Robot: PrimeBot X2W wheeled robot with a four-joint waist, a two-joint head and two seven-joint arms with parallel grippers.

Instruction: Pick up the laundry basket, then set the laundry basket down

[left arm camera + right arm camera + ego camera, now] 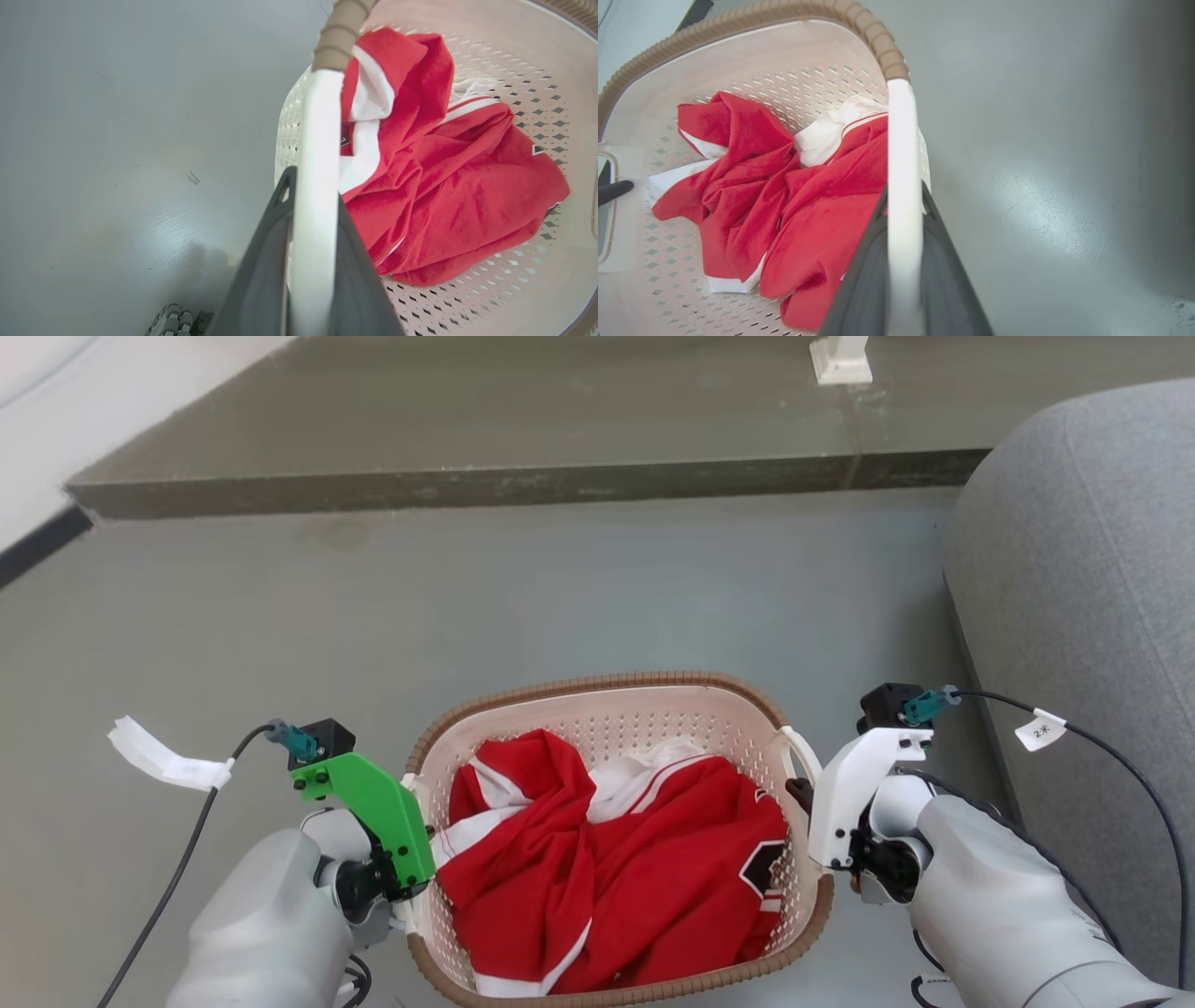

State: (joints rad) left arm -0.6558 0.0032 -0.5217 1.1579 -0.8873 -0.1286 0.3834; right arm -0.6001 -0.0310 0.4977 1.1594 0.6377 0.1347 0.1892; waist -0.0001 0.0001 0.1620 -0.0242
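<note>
Between the two grippers, over the smooth grey floor (560,597), is the small cream-white perforated plastic laundry basket (616,723) with its brown woven-look rim; whether its base touches the floor I cannot tell. A crumpled red and white fabric garment (635,859) lies inside the basket. At the basket's left side, the left gripper (314,186) has its two dark fingers closed tight on either face of the white plastic left handle (315,140). At the basket's right side, the right gripper (904,191) pinches the white plastic right handle (903,140) likewise. Just right of the basket stands a grey upholstered sofa (1074,569); beyond the basket runs a raised dark step (523,485).
</note>
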